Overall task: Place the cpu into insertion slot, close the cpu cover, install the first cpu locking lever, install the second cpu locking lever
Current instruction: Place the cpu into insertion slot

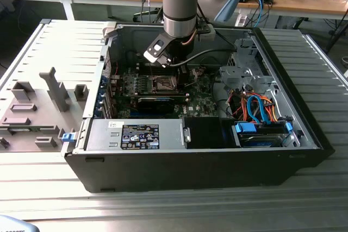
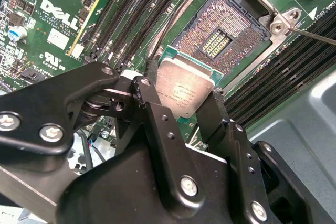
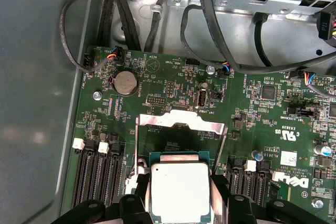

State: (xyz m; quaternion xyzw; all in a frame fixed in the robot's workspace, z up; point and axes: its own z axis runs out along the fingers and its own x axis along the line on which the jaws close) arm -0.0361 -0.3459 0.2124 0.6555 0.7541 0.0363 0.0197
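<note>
Observed: the black two-finger gripper [image 2: 181,98] pinches the small flat square cpu with a pale silvery metal face [image 2: 185,88] by two opposite edges. One of the fingers [image 2: 157,121] is pressed against each side.

Position: in the exterior view, the gripper [image 1: 175,61] hangs in the upper centre of the frame inside the open black computer case [image 1: 190,172]. It is just above the insertion slot [image 1: 165,84], which sits at mid-frame.

Critical relation: in the second wrist view, the square insertion slot with a brownish contact field and silver rim [image 2: 226,38] lies just beyond the cpu's far edge. It is mostly uncovered, and the chip overlaps only its near corner. Judged held above the socket and not seated.

Alignment: in the first wrist view, the cpu [image 3: 178,190] has its edges roughly square to the socket frame. Being square, it has no long axis.

The thin silvery cpu cover [image 3: 181,120] is swung up and open on the far side, above the green circuit board [image 3: 157,77].
</note>
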